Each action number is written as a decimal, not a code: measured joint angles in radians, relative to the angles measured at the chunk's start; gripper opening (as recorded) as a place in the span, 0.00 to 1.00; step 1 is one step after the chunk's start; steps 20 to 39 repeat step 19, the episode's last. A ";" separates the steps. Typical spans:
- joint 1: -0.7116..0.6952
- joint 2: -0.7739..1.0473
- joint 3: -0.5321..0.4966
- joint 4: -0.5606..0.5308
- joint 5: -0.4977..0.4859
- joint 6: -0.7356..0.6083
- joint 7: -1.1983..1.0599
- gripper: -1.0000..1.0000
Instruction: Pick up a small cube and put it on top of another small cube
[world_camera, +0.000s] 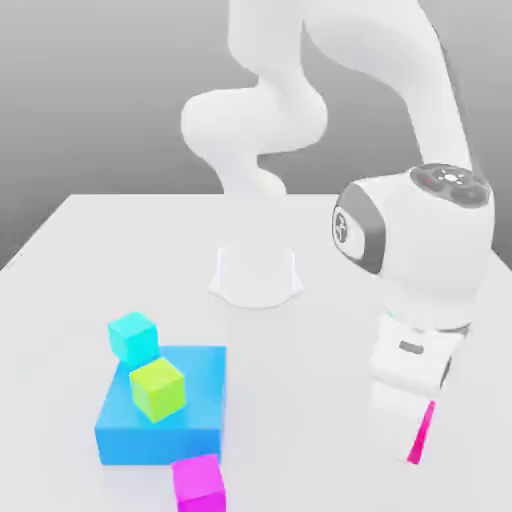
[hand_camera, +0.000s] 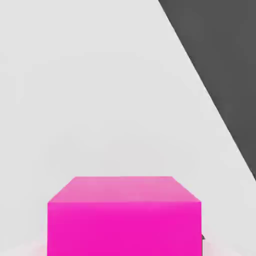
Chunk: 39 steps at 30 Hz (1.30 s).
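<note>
My gripper (world_camera: 403, 440) was narrow, its fingers closed on the pink cube (hand_camera: 125, 227). The cube lay straight out from my palm, between the fingertips, so the next move (I judged) was simply a lift.

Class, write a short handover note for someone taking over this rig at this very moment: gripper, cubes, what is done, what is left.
Gripper: shut on the hot-pink cube.
Other cubes: lime cube on the blue block; cyan cube at the block's far corner, on the exterior view's left, its support unclear; magenta cube near the block's front.
Done: hot-pink cube gripped. Whether it is off the table, I cannot tell.
Left: carry it over another small cube, set it on top, release. The task does not say which cube; confirm first.
</note>
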 joint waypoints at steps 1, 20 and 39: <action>-0.028 -0.035 -0.025 -0.016 -0.003 -0.019 0.015 0.00; -0.333 -0.213 -0.204 -0.208 -0.040 -0.005 0.172 1.00; -0.333 -0.213 -0.204 -0.208 -0.040 -0.005 0.172 1.00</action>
